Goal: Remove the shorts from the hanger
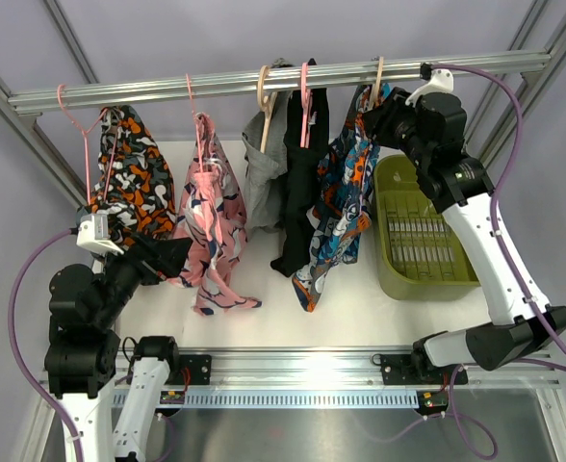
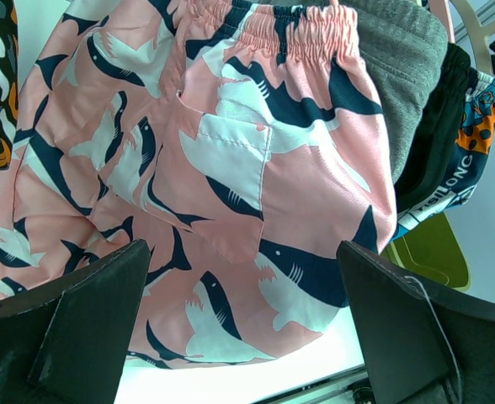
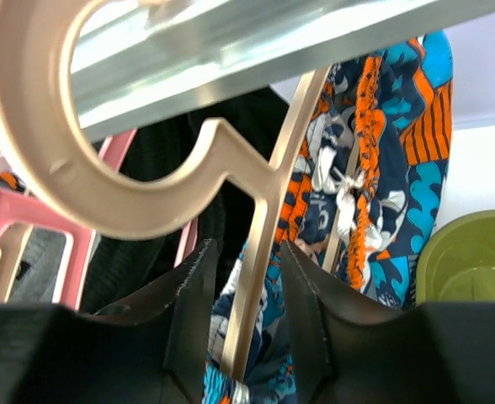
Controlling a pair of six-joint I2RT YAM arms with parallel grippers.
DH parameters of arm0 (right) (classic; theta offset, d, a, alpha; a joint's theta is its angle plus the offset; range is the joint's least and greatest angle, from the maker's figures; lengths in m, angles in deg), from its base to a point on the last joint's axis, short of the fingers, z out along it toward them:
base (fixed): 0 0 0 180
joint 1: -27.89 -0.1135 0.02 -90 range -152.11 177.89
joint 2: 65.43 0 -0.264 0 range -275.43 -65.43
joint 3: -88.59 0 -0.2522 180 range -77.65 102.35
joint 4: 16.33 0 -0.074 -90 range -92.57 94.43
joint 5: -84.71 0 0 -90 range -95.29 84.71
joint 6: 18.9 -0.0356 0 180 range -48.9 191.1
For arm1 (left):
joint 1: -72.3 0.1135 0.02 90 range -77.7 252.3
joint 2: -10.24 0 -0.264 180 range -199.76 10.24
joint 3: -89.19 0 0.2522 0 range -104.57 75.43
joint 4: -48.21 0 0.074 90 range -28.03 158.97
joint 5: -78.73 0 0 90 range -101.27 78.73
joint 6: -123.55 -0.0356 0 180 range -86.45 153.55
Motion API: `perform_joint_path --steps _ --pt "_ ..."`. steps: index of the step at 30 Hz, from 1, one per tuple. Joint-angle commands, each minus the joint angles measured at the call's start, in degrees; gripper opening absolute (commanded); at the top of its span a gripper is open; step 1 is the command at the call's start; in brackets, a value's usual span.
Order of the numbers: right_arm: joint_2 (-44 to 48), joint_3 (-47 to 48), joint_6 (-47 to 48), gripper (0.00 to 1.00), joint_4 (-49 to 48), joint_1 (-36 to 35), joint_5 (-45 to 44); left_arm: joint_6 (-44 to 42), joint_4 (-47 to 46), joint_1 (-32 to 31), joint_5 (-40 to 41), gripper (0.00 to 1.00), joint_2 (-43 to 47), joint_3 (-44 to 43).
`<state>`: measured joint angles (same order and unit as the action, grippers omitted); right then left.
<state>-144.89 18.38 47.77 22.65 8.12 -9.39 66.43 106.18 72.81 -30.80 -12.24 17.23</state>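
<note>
At 1 o'clock in the top view, right gripper (image 3: 246, 250) up at the rail (image 1: 216, 85), half closed astride the stem of the beige hanger (image 3: 260, 194), slivers of gap either side, not clamped. On that hanger, the blue-orange-white shorts (image 1: 339, 202), at 9 o'clock of the green basket (image 1: 398, 284); black shorts (image 1: 300, 192) and grey shorts (image 1: 262, 173) next along toward 9 o'clock. At 8 o'clock, left gripper (image 2: 243, 252) spread wide, empty, facing pink shark-print shorts (image 2: 231, 168).

Count on the rail (image 1: 216, 85):
5 pairs of shorts (image 1: 211, 221), 5 hangers (image 1: 305, 106) (3 pink, 2 beige), 1 green basket (image 1: 389, 274), 2 arms (image 1: 485, 231).
</note>
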Motion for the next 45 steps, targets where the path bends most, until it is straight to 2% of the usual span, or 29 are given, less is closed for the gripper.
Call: perform_joint_path --steps 1,8,19,24,31,38,45 --pt "-0.69 -0.31 0.3 0.42 -5.61 -0.71 -4.24 0.08 -1.14 0.37 -0.95 0.99 0.51 -1.57" --pt "-1.84 -1.98 0.83 0.36 -7.19 -1.32 -6.45 0.25 -1.4 0.36 -0.86 0.99 0.16 -1.48" --pt "-3.51 -2.69 1.19 0.31 -8.6 -1.76 -8.29 0.52 -2.98 0.28 -1.74 0.99 -0.9 -1.31" --pt "-3.33 -2.51 1.27 0.16 -8.95 -1.76 -8.73 0.43 -2.98 0.28 -1.74 0.99 -0.81 -1.4" --pt "-2.45 0.73 0.92 0.0 -7.2 -1.68 -9.0 0.78 -5.53 0.28 -5.16 0.99 -1.07 -0.61" --pt "-1.58 6.0 2.41 0.0 -6.75 -1.68 -8.65 1.3 -8.08 0.36 -7.1 0.99 -1.95 -0.52" --pt "1.06 4.79 1.1 0.0 -4.12 -1.76 -5.14 2.62 -12.91 0.37 -11.93 0.99 -2.39 0.71"
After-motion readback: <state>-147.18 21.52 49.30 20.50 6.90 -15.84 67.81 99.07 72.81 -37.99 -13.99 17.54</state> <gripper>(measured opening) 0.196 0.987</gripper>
